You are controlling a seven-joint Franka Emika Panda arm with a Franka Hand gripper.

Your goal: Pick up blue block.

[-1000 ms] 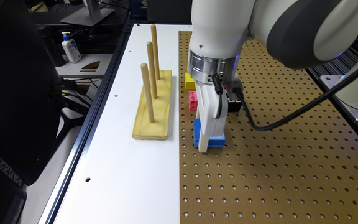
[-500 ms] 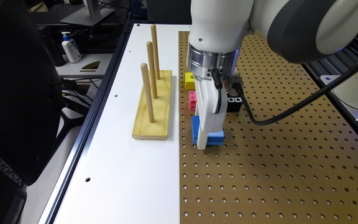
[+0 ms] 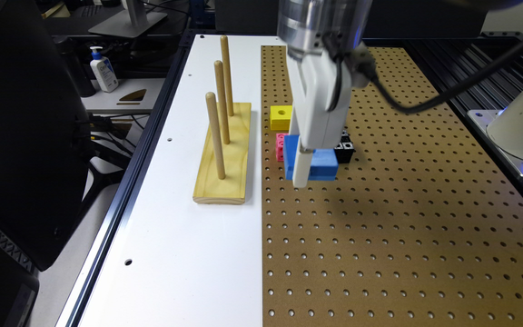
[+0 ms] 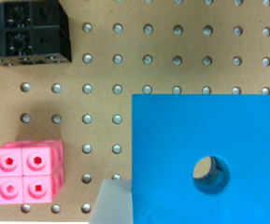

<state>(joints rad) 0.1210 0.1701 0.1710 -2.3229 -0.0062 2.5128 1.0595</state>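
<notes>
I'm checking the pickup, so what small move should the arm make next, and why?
Probably keep lifting straight up. The blue block sits between the gripper fingers and seems raised off the pegboard, with the pink block and black block close beside it.

A pegboard [image 3: 402, 236] covers the exterior view's right part of the table; a bare panel [image 3: 175, 254] runs along the pegboard's left edge in that view. On the panel, close to that edge, stands a base [image 3: 225, 154] with three pegs [image 3: 215, 134] in a row running front to back. On the pegboard near the same edge, toward the far end, the blocks cluster. The holed cube [image 3: 281, 117] lies farthest back. Nearer the front sits a four-cube block [image 3: 280, 146], and a dark block [image 3: 345, 147] lies to its right, apart from it. The slab [image 3: 320, 164] is in front of these, between them, held by the gripper [image 3: 309, 175], one finger [image 4: 111, 203] against its edge.
</notes>
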